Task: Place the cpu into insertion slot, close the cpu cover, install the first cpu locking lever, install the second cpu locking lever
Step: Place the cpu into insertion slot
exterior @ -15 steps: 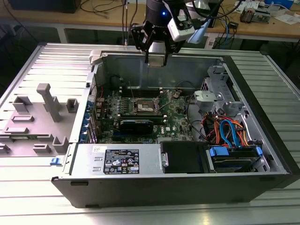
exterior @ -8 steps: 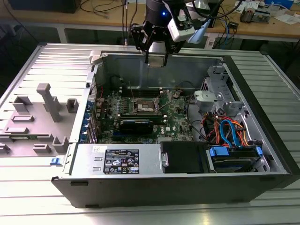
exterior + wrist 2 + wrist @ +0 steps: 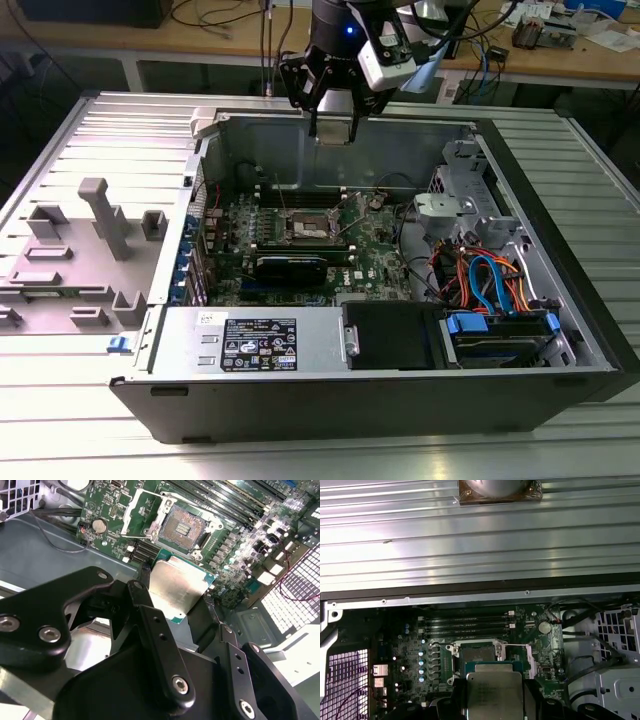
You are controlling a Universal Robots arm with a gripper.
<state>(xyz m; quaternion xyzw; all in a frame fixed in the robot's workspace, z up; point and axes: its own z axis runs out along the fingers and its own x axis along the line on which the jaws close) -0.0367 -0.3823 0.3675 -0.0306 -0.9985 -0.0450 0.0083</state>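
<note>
The claw (image 3: 177,597) is clenched on the cpu (image 3: 176,582): its two black fingers (image 3: 150,625) press on opposite edges of the chip, and the dull silver top faces the camera in both wrist views. In the exterior view the claw hangs above the far wall of the open computer case (image 3: 330,395), well apart from the green motherboard (image 3: 380,250) that lies underneath it on the case floor. The insertion slot (image 3: 182,528) is below the claw, just beyond the held chip as the second wrist view shows it. Its brownish-gold contact field lies bare and the cpu does not touch it. The cpu cover (image 3: 131,510) stands swung open at the side of the slot that is toward the round coin battery (image 3: 100,526). Along another side of the slot run the long black memory slots (image 3: 220,497). In the exterior view a black graphics card (image 3: 290,268) lies across the board on the side of the slot away from the claw, and beyond it the power supply (image 3: 250,345) fills that side of the case. A bundle of blue and orange cables (image 3: 490,280) sits lower in the case, to the exterior view's right of the claw. A grey plastic fixture (image 3: 100,225) stands outside the case at the exterior view's left.
</note>
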